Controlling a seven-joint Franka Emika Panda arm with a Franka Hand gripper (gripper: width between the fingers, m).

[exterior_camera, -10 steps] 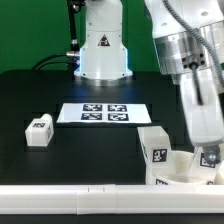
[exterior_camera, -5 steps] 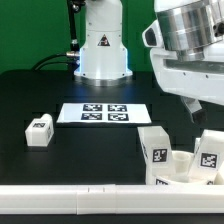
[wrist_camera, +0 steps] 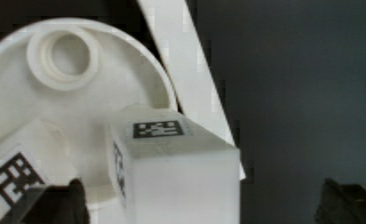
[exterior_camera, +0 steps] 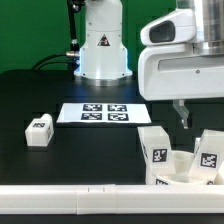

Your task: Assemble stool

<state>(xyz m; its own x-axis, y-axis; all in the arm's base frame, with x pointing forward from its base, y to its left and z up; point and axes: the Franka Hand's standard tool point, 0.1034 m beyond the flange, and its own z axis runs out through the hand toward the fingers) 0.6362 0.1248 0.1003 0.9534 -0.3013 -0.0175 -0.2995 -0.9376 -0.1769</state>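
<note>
The white stool seat lies at the front of the exterior view's right, against the rail. Two blocky tagged legs stand upright on it, one to the left and one to the right. A third leg lies loose on the black table at the left. My gripper hangs open and empty above the right-hand one of the two standing legs, touching neither. In the wrist view the seat shows a round socket, and a tagged leg stands below my open gripper.
The marker board lies flat mid-table. The long white border rail runs along the front edge and also shows in the wrist view. The robot's white base stands at the back.
The gripper was down at the right-hand leg on the seat. It has let go and risen up. That leg now stands free on the seat.
</note>
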